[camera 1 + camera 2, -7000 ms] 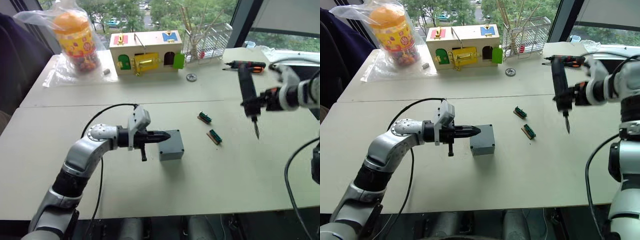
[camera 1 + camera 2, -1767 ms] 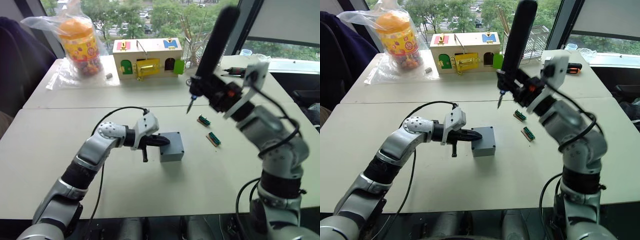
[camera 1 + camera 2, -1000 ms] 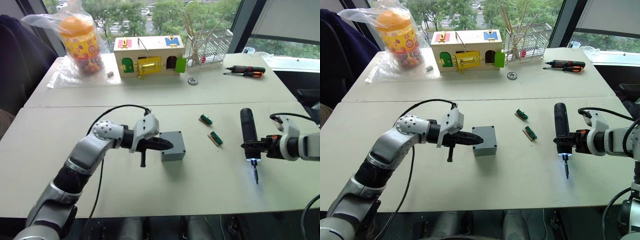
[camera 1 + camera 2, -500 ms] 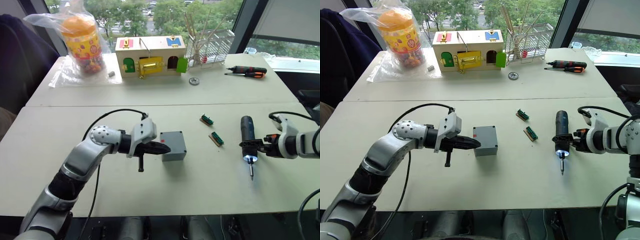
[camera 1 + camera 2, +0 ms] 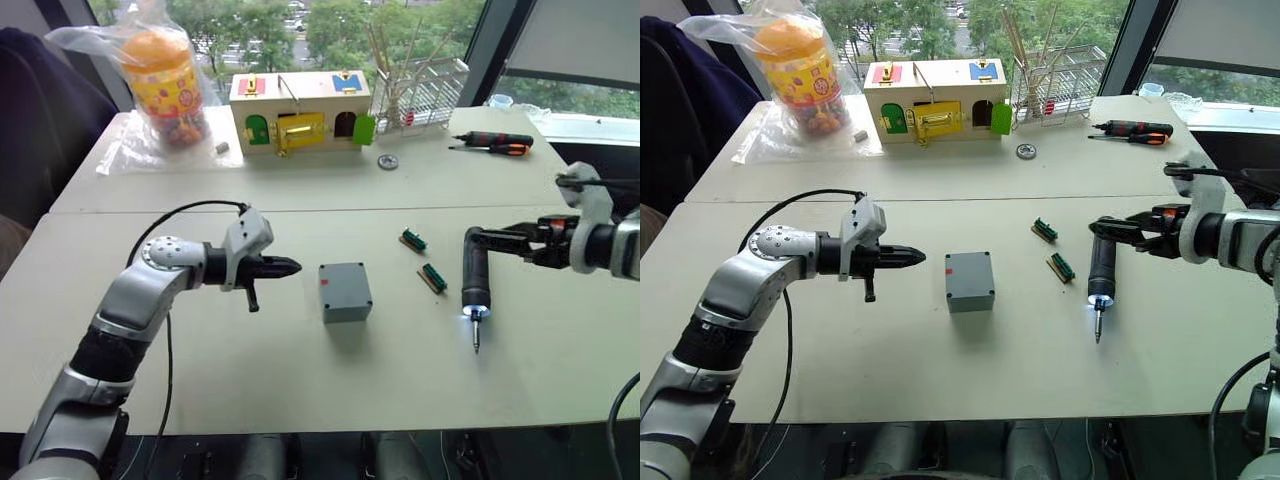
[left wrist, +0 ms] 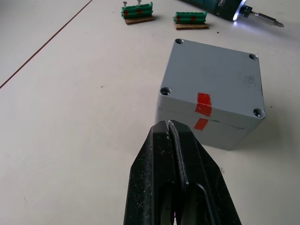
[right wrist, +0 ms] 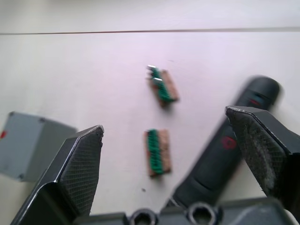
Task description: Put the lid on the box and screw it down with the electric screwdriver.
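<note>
While the small grey plastic square box (image 5: 345, 291) sits near the middle of the pale worktop (image 5: 250, 380), its flat grey plastic lid (image 6: 213, 79) is already seated on top, with a screw hole visible at each corner. A red mark (image 6: 202, 110) runs across the seam between lid and box on the side facing the left hand.

The left hand (image 5: 290, 267) hangs just above the worktop, apart from the box on its left side, pointing at it. Its two black fingers (image 6: 176, 183) are pressed together with nothing between them.

The thick dark cylindrical electric screwdriver (image 5: 473, 271) is to the right of the box, well apart from it, lying flat on the worktop with its thin metal bit (image 5: 475, 335) towards the front edge and a white light (image 5: 474, 315) glowing at the tip. The right hand (image 5: 512, 242) is at the screwdriver's far end. In the right wrist view its two fingers (image 7: 77, 168) stand spread wide, with the screwdriver's dark body lying between them without touching either pad.

Two small green terminal blocks on brown bases (image 5: 422, 258) lie between the box and the screwdriver. Two slim black-and-orange hand screwdrivers (image 5: 492, 144) rest at the far right of the worktop. A wooden box with coloured doors (image 5: 297, 113) and a wire rack (image 5: 425, 88) stand at the far edge.
</note>
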`<state>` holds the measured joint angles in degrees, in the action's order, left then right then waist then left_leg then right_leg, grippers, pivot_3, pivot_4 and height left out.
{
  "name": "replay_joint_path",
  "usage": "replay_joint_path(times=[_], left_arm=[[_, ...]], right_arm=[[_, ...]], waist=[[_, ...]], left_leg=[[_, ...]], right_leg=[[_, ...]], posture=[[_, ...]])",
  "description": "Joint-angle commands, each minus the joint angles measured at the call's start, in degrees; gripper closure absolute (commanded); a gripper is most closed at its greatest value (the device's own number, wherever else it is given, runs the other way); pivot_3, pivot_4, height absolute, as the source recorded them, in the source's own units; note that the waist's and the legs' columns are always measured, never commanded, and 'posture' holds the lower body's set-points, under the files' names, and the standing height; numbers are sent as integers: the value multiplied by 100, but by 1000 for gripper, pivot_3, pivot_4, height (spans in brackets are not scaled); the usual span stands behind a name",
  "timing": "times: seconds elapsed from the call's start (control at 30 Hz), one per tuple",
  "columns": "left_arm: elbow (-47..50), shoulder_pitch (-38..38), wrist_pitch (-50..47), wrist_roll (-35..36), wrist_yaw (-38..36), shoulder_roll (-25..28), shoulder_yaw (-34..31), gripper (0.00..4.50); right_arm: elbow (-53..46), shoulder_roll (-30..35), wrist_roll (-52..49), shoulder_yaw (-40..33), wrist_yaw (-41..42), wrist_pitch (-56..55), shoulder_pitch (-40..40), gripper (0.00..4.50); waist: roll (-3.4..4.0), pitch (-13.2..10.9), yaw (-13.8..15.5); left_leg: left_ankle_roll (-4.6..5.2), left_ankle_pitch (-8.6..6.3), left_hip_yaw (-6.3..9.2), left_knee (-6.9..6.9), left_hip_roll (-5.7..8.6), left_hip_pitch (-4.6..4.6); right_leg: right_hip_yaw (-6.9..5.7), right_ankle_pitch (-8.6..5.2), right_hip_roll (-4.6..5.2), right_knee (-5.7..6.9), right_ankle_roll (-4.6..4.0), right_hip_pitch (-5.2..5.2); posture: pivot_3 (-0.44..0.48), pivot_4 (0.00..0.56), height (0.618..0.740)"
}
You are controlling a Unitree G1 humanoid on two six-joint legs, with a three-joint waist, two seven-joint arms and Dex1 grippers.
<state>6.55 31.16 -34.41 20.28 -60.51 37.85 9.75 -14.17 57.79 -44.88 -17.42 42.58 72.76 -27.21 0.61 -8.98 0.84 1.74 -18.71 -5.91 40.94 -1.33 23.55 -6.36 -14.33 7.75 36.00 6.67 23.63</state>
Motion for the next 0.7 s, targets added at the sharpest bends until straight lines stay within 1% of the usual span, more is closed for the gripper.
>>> replay_joint_path(times=[0.03,0.1,0.17,0.23,0.33,0.43,0.53,0.63,0.7], left_arm=[[141,-82,172,-161,-103,80,174,4500],[128,-103,210,-228,-100,43,253,4500],[37,-63,243,-307,-1,-153,383,4500],[-90,-29,380,-476,10,-319,603,4500],[-458,91,731,-807,-43,-465,857,4500],[-785,295,927,-906,-93,-655,948,4500],[-1149,552,1189,-1038,-183,-863,1054,4500],[-1496,762,1446,-1146,-218,-1081,1088,4500],[-1835,906,1688,-1253,-87,-1278,1037,4500]], right_arm=[[-1358,15,-225,369,526,-558,622,57],[-1656,-12,-166,612,573,-737,859,57],[-1909,-155,86,1187,540,-1025,1108,57],[-1856,-398,426,1708,441,-1388,1226,57],[-1622,-771,656,2101,341,-1616,1104,57],[-1503,-963,848,2472,371,-1742,1043,57],[-1462,-1224,803,2618,356,-1692,972,57],[-1550,-1445,619,2513,306,-1536,931,57],[-1716,-1449,421,2429,363,-1345,954,57]], waist=[[-7,-4,-2],[-11,-7,-7],[-15,-9,-1],[-18,-9,-3],[-18,-10,-10],[-19,-11,-1],[-20,-11,4],[-20,-11,0],[-20,-11,7]], left_leg=[[0,0,1,2,1,0],[0,0,0,9,4,0],[0,0,1,16,5,-1],[0,0,5,17,5,-3],[0,0,1,15,5,-4],[0,0,0,15,4,-3],[0,0,3,16,4,-3],[1,0,2,16,5,-3],[1,0,2,16,5,-3]], right_leg=[[-1,0,1,-1,1,-5],[1,1,4,-4,1,-8],[1,1,7,-5,1,-8],[-1,1,6,-3,1,-10],[0,1,4,-2,1,-8],[0,1,2,-1,1,-6],[-2,1,3,-1,1,-8],[-2,1,2,3,1,-9],[-2,1,2,3,1,-9]], posture=[[0,150,711],[0,150,711],[0,150,711],[0,150,711],[0,150,711],[0,150,711],[0,150,711],[0,150,711],[0,150,711]])
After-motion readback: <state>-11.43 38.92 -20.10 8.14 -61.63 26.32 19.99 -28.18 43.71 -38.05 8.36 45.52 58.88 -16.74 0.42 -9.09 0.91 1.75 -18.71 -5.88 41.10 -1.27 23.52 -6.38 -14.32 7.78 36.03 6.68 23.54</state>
